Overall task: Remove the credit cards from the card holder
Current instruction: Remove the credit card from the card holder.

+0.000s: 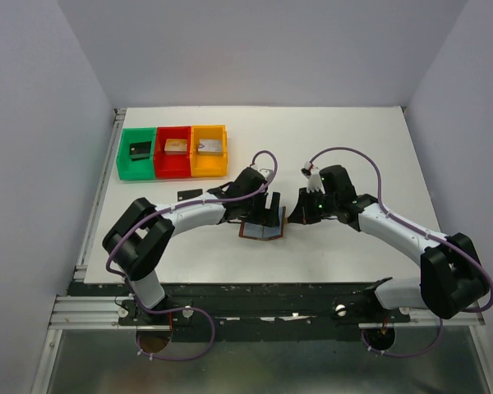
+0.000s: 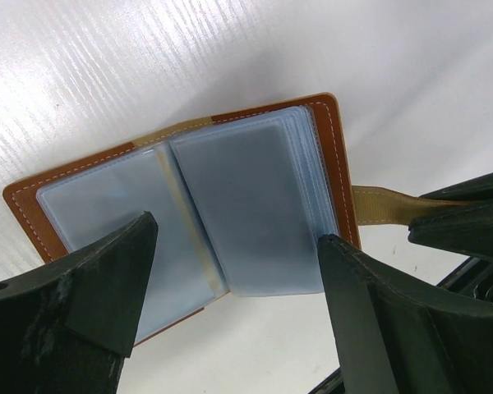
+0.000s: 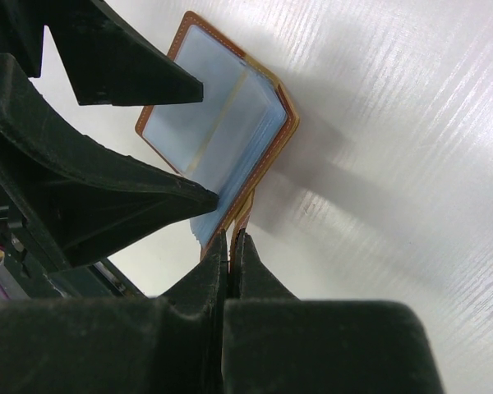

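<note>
the brown leather card holder [image 2: 230, 176] lies open on the white bench [image 1: 353, 139], near the middle of the near half, its clear blue-grey sleeves facing up. from the left wrist view the sleeves fan in a stack on the right-hand leaf, and i cannot make out a card inside any of them.

the left claw [image 2: 234, 242] hangs right over the open holder with its fingers spread wide, one over each leaf, gripping nothing; i cannot tell whether the tips touch the sleeves.

the right claw [image 3: 232, 238] sits at the holder's 3 o'clock side, pinched tight on the tan strap [image 2: 386, 205] that sticks out from the holder's edge. that leaf stands tilted up off the bench.

a thin black card [image 1: 190, 194] lies flat on the bench at about 10 o'clock from the holder, apart from it and beside the left arm.

further out towards 11 o'clock stand three bins in a touching row: a green bin [image 1: 137, 131] with a black block, a red bin [image 1: 173, 130] with a tan-gold block and an orange bin [image 1: 209, 128] with a silver block.
</note>
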